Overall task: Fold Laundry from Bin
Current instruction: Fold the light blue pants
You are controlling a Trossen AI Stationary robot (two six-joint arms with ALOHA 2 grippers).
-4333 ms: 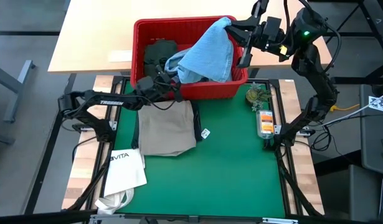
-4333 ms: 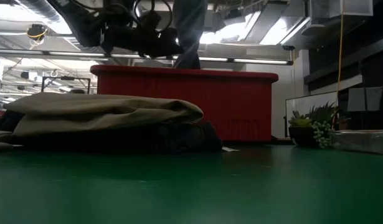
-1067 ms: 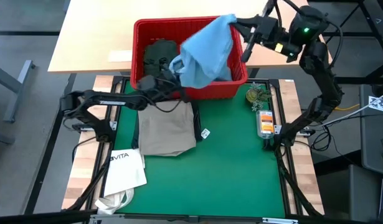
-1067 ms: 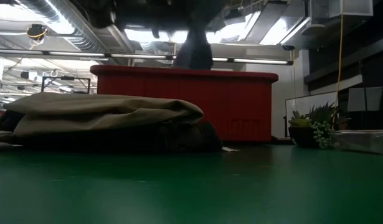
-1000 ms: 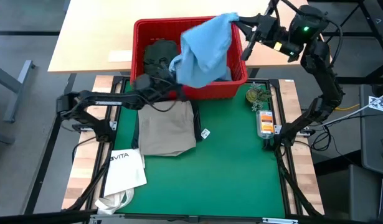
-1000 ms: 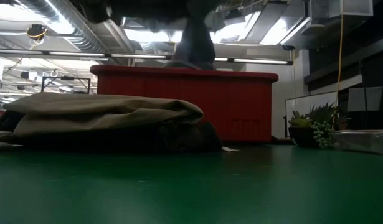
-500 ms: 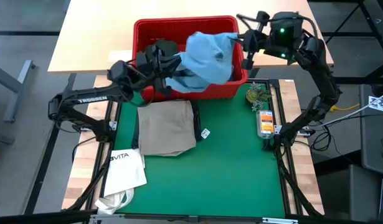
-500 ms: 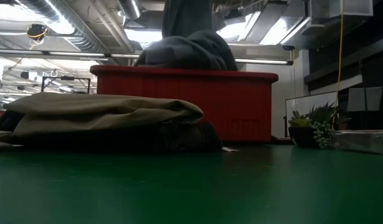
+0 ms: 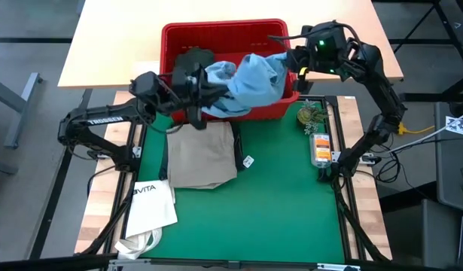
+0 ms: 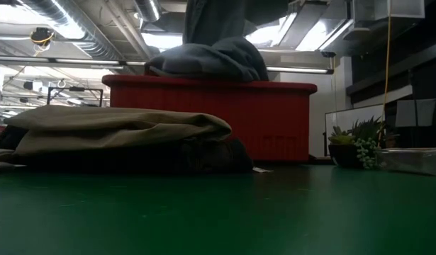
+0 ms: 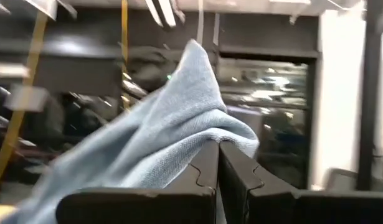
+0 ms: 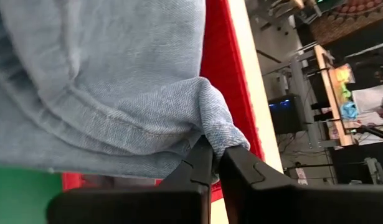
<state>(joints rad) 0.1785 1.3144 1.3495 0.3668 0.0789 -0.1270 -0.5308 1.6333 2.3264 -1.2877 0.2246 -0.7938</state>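
Note:
The light blue jeans (image 9: 250,79) stretch over the red bin (image 9: 171,38) between my two grippers. My left gripper (image 9: 203,84) is shut on their left end above the bin's front wall. My right gripper (image 9: 290,60) is shut on their right end above the bin's right wall. A dark green piece (image 9: 192,59) lies inside the bin. Folded khaki trousers (image 9: 202,154) lie on a dark garment on the green mat. In the low view the jeans (image 10: 210,60) bulge above the bin's rim. My left gripper pinches a bunched fold of the jeans (image 11: 207,134) between its two fingers. The cloth rises from the fingers and runs on toward the other arm. My right gripper pinches a bunched hem fold of the jeans (image 12: 219,134) between its two fingers. It comes from the table's right side, and the cloth spreads away from it over the bin.
A white VITA tote bag (image 9: 150,207) lies at the mat's near left. A small plant (image 9: 309,115) and a clear box with an orange item (image 9: 321,148) stand along the mat's right edge. A white tag (image 9: 248,161) lies beside the trousers.
My left gripper has risen from the bin's front wall and taken the jeans' left end upward. My right gripper has come nearer the table's front and slightly toward its right with the other end. The jeans, which hung from the right gripper, now sag between both grippers over the bin.

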